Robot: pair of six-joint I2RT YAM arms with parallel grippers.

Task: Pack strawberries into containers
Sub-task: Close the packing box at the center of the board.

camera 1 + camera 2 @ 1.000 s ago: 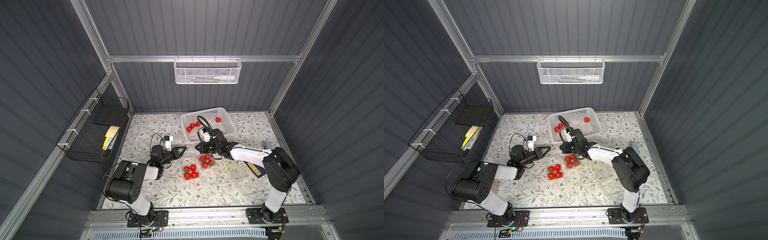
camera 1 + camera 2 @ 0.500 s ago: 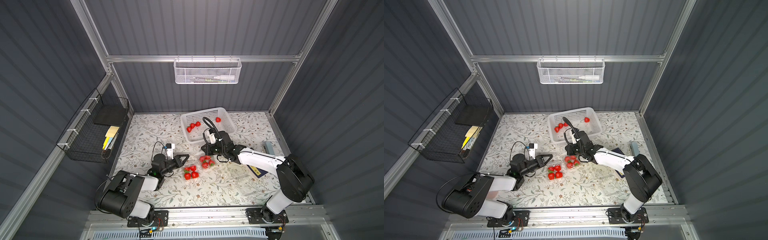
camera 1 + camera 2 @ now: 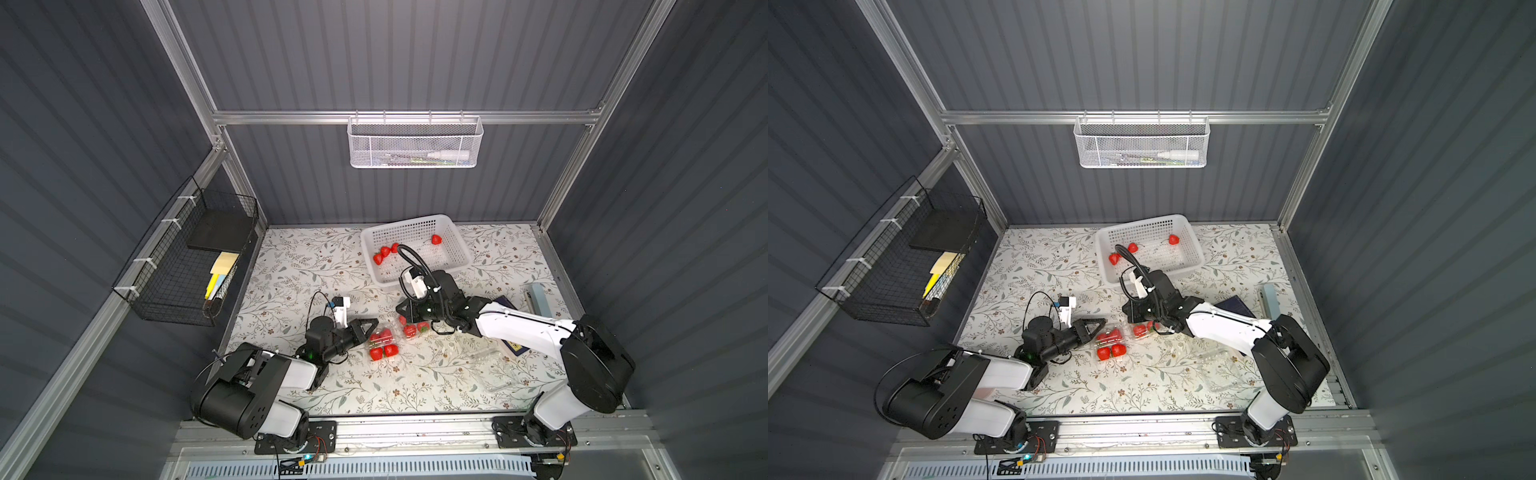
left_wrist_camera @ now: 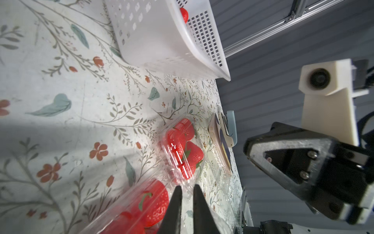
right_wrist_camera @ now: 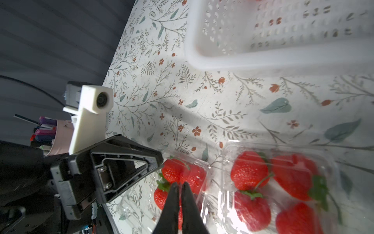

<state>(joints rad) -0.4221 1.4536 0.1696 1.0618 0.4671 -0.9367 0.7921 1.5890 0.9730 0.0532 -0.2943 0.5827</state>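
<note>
The strawberries [image 5: 249, 170] are glossy red with green leafy caps, and they sit in three places.

The left-hand punnet [image 5: 129, 206] holds about four. In both top views two of them show plainly at its near side [image 3: 376, 354] [image 3: 1104, 353], while the others lie under glare from the clear plastic.

The right-hand punnet [image 5: 332, 160] stands just beside it and holds four berries under a shiny clear cover. From above, my own right pincer [image 3: 401, 312] hides part of this punnet.

More berries lie in the white basket [image 3: 415, 220] at the back of the worktop [image 3: 291, 266]. I count four, and a black cable crosses over part of the basket.

Nearer my right arm's base there is faint clear plastic, which I take for a third punnet [image 3: 484, 354]. I cannot make out its outline, its lid or anything in it.

My left pincer [image 4: 186, 187] is pressed nearly together, with only a thin slit between the fingers. Its tips are against the clear edge of the left-hand punnet, and I see no berry between them.

In the right wrist view my right pincer [image 5: 180, 184] is pressed together with nothing visible between its tips. It hangs above where the two filled punnets meet, and I cannot tell whether it touches the plastic.
</note>
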